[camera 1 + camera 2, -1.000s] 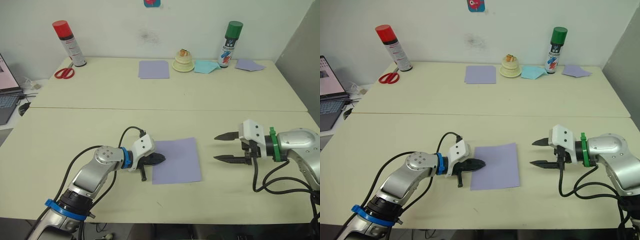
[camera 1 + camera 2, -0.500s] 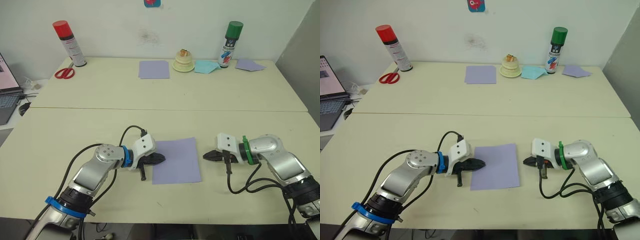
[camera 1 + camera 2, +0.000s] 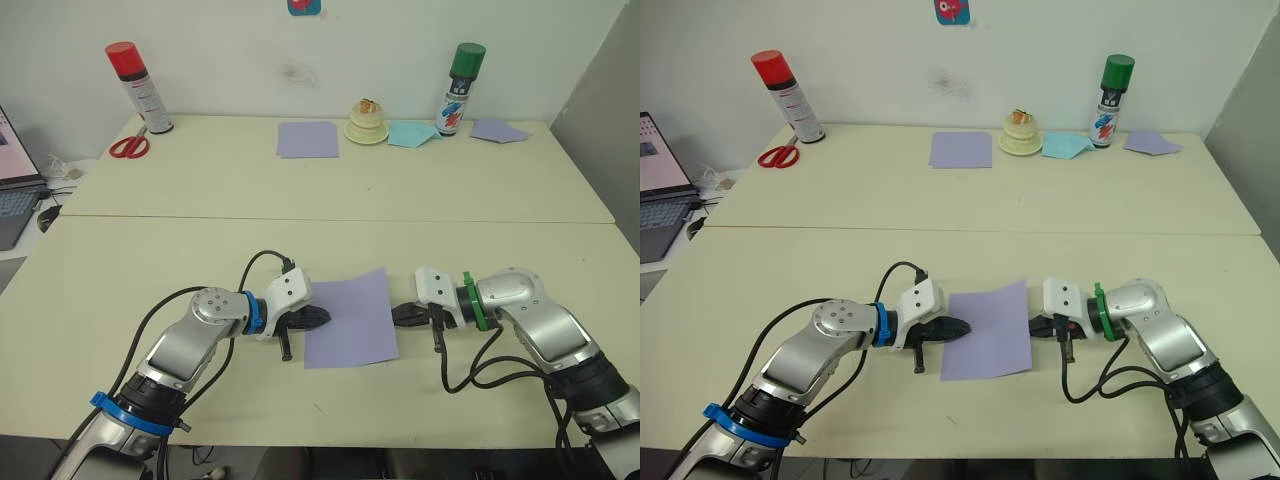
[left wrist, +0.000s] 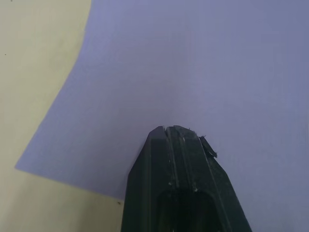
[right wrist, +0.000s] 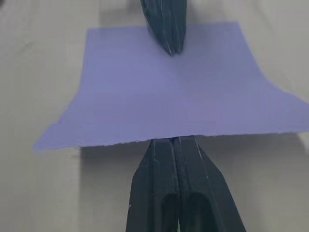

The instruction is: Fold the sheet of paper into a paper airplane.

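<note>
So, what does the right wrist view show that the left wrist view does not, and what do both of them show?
The right wrist view has the right claw shut at the near edge of the sheet of paper, that edge lifted slightly off the table, and the left claw pressing on the far edge. The left wrist view gives the left claw's closed tip from behind, resting on the sheet, and one corner of the sheet against the table. Both show the lavender sheet, unfolded, and the left claw on it.
</note>
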Controlling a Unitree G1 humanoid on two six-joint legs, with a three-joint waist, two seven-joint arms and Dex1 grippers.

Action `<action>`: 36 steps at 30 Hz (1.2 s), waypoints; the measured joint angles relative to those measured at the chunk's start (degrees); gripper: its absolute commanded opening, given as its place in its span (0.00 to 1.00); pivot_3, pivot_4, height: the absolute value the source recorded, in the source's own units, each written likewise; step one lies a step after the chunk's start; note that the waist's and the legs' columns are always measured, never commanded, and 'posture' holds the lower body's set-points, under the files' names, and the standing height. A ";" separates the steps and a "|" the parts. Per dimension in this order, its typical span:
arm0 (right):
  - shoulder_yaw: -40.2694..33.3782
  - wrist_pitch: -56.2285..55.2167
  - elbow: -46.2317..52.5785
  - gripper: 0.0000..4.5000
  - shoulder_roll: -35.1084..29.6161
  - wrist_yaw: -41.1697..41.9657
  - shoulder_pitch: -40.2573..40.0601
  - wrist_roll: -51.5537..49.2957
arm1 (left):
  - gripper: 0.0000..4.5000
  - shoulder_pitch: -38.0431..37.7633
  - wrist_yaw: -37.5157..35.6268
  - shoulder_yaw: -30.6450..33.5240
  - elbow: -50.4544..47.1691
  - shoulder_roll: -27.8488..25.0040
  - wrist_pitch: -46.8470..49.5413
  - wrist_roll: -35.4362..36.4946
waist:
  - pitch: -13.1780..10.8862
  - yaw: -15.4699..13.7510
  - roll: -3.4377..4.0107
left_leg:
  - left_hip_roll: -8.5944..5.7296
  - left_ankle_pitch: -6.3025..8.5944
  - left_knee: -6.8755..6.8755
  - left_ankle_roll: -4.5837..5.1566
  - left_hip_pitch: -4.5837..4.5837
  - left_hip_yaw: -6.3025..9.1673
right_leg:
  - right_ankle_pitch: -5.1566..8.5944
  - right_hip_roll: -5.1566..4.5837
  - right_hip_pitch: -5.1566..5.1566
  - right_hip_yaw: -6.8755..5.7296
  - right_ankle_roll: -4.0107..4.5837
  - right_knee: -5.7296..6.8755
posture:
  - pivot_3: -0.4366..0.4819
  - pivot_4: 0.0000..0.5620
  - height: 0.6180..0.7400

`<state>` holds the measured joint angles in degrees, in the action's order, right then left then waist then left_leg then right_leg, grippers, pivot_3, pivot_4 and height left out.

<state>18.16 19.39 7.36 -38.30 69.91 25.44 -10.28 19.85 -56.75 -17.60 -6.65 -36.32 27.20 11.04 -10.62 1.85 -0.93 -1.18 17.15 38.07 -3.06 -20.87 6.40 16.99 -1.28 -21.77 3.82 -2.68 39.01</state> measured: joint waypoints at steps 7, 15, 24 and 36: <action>-0.02 2.65 2.43 0.01 1.81 -0.24 1.10 -1.32 | 0.00 0.01 -0.12 -0.07 -0.11 -0.16 0.00 -0.17 | 0.01 0.01 0.00 | 0.00 0.00 0.00 0.00 0.00 0.02 | 0.00 0.00 0.00 -0.03 0.00 0.00 | 0.48 0.27 1.00; 2.11 2.07 -0.28 0.01 5.43 -0.93 3.76 0.11 | 0.00 -0.31 -0.18 -0.05 -0.62 -0.69 0.02 -0.18 | 0.03 0.17 0.01 | 0.02 0.00 -0.02 0.00 0.02 0.02 | 0.00 0.01 -0.01 -0.03 0.00 0.00 | 0.48 0.27 1.00; 5.80 -2.13 -5.77 0.01 9.34 -1.21 5.33 2.71 | 0.00 -0.73 -0.16 0.05 -1.17 -1.29 0.03 -0.17 | 0.04 0.28 0.01 | 0.04 0.00 -0.02 0.00 0.03 0.03 | 0.00 0.01 -0.02 -0.03 0.00 0.00 | 0.48 0.27 1.00; 7.81 -4.51 -7.84 0.01 11.76 -1.18 6.05 4.79 | 0.00 -1.63 -0.12 0.63 -2.24 -1.78 0.55 -0.16 | 0.05 0.40 0.02 | 0.04 0.00 -0.02 0.00 0.03 0.03 | 0.00 0.02 -0.04 -0.03 0.00 0.01 | 0.48 0.27 1.00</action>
<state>25.97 14.88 -0.47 -26.54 68.73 31.49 -5.49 18.22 -56.88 -16.97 -8.90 -38.10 27.76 10.88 -10.57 2.25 -0.91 -1.14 17.15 38.05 -3.06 -20.84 6.43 16.99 -1.26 -21.81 3.79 -2.67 39.01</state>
